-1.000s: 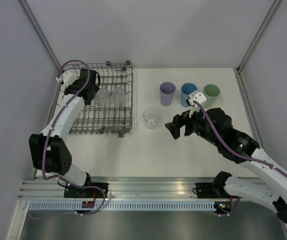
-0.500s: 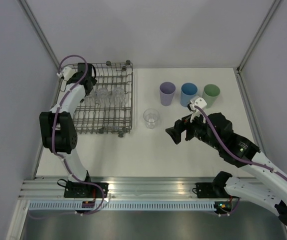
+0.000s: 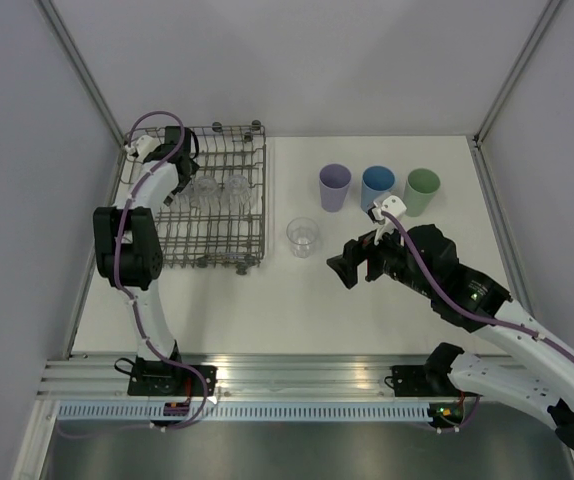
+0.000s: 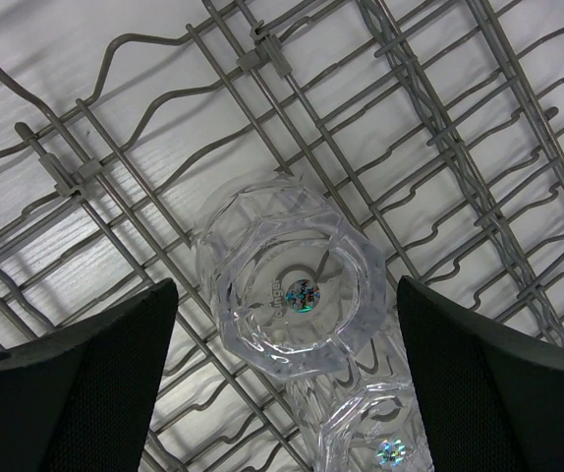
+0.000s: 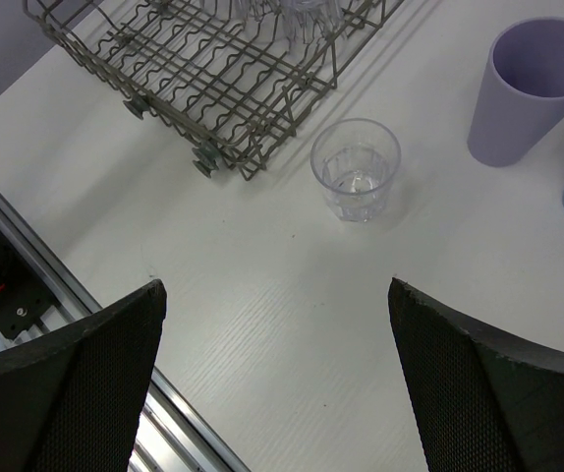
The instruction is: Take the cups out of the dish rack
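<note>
Cups sat in two groups, and the split showed you how far the unloading had got. On the right half of the desk (image 3: pixel 267 310) the lilac cup (image 3: pixel 334 187), blue cup (image 3: pixel 377 188) and green cup (image 3: pixel 423 190) stood upright in a far row. One clear cup (image 3: pixel 303 237) stood upright nearer, just right of the dish rack (image 3: pixel 263 215). Inside the rack, at the far left, an inverted cup (image 4: pixel 262 236) and its neighbour (image 4: pixel 380 442) rested mouth-down on the wires, presumably to drain. A third may have hidden behind your left arm (image 3: pixel 137 215); I couldn't tell.

Your left jaws hung released, one on each side of the inverted cup without touching it, lined up, I'd judge, for a grasp across its faceted wall. The jaws of your right arm (image 3: pixel 437 280) were also spread and carried nothing, poised over bare desk near the clear cup.

The desk was white with a faint grain. Plain grey panels on metal posts walled it in, and a ribbed metal rail ran along its near edge.
</note>
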Robot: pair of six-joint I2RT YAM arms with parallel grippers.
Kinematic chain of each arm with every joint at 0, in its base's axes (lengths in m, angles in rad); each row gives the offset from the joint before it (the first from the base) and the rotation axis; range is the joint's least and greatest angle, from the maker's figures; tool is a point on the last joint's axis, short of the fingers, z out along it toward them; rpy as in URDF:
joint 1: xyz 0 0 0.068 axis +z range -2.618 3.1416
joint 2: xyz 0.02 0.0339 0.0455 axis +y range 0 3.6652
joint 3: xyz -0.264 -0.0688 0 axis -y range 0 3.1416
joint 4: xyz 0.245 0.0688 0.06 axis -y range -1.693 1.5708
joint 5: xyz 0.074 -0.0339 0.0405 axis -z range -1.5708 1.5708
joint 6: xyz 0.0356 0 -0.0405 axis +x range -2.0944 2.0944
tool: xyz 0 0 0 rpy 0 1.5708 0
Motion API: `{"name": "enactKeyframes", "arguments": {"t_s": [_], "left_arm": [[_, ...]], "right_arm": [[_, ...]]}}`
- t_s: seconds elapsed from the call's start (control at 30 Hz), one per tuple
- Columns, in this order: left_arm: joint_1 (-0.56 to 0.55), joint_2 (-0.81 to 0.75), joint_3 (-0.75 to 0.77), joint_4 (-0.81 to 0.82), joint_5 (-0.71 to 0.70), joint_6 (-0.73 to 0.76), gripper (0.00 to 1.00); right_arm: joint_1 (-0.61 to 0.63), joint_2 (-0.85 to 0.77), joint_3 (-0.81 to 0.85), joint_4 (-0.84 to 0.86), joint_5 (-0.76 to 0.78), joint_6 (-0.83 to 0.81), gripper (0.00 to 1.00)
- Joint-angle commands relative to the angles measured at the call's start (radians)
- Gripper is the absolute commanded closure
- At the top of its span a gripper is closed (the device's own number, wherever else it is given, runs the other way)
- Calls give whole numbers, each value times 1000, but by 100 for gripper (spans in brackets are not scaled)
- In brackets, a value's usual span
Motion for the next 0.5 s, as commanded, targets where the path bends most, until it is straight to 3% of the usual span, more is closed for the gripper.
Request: {"name": "enactKeyframes", "arguments": {"t_s": [0.0,0.17,0.33,0.47], "left_arm": [[6,31,55,-7,-27,47,7],[6,37,63,-13,-27,54,20],[6,31,74,-24,-26,54,25],[6,19,68,-31,-18,50,43]], "right_arm": [[3,-4,0,45,-18,-9,2],[3,-11,0,42,-21,-17,2],[3,-17,5,36,-38,-23,2],[4,-27,3,36,-36,-29,2]]}}
